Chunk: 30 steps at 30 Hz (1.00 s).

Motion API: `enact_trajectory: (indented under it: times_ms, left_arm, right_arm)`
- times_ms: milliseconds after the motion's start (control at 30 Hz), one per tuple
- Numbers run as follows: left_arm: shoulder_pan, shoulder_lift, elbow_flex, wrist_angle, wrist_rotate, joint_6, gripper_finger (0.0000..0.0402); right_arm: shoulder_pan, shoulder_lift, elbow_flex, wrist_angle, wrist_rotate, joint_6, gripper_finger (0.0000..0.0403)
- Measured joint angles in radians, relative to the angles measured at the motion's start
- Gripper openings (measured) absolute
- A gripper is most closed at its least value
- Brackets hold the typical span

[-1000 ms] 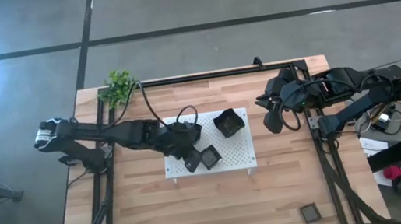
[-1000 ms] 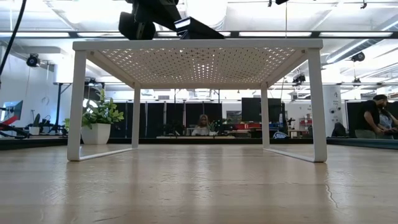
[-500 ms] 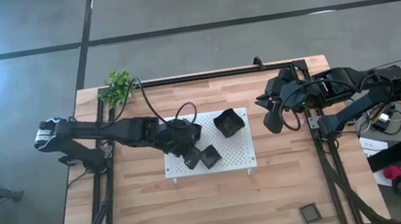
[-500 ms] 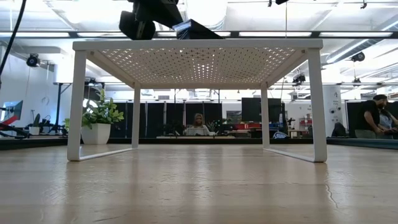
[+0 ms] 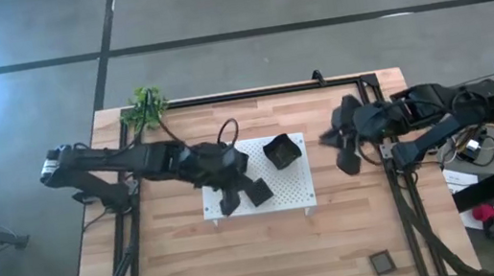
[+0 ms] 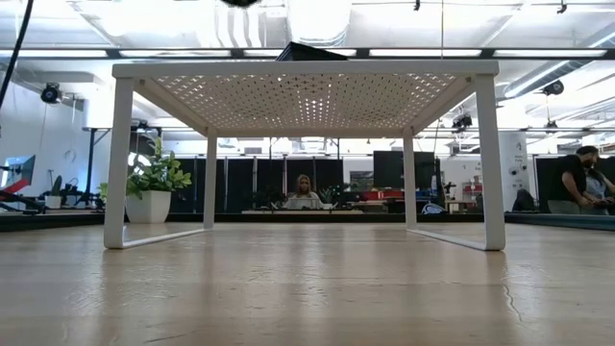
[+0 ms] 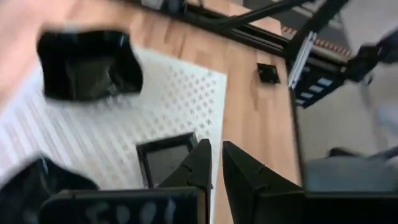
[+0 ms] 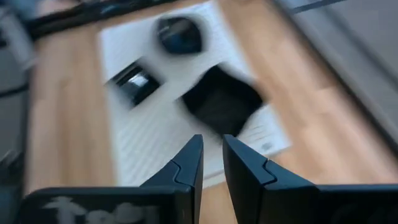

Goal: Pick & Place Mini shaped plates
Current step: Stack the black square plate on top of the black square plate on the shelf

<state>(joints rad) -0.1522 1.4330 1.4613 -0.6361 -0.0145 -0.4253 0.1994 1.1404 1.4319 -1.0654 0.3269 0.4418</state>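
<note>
On the white board (image 5: pixel 284 183), a square plate (image 5: pixel 258 192) is seen just beside the left end effector (image 5: pixel 229 198), whose fingers are nearly pressed together, empty; since earlier, it has been lifted clear.

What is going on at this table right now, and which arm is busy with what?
Two robot arms are sorting small black plates onto a white perforated board standing on a wooden table. The left gripper hovers over the board's left part, empty, its fingers nearly together, next to a square plate. A larger wavy-edged plate sits at the board's far side. The right gripper moves above the table to the board's right, holding nothing. One more plate lies near the table's front right corner.
</note>
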Motion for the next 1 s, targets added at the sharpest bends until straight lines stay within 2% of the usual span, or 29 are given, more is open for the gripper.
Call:
enact_trajectory:
  times_ms: [167,300,433,600,767,1000]
  left_arm:
    - [-0.086,0.000,0.041,0.000,-0.176,0.188,0.0032]
    - [-0.157,-0.001,0.064,0.004,-0.308,0.257,0.0032]
    - [-0.216,-0.010,0.059,0.050,-0.398,0.320,0.0032]
    - [-0.252,-0.011,0.056,0.080,-0.437,0.346,0.0032]
    - [-0.257,-0.011,0.055,0.102,-0.437,0.350,0.0032]
    - [-0.257,-0.011,0.055,0.110,-0.459,0.351,0.0032]
  right_arm:
    - [0.110,0.005,0.000,-0.079,-0.091,0.016,0.0056]
    - [0.229,0.017,-0.005,-0.155,-0.100,0.060,0.0056]
    - [0.360,0.036,-0.043,-0.175,-0.102,0.118,0.0056]
    - [0.506,0.077,-0.104,-0.184,-0.119,0.143,0.0056]
    - [0.632,0.142,-0.153,-0.176,-0.131,0.246,0.0056]
    - [0.748,0.267,-0.193,-0.074,-0.199,0.304,0.0056]
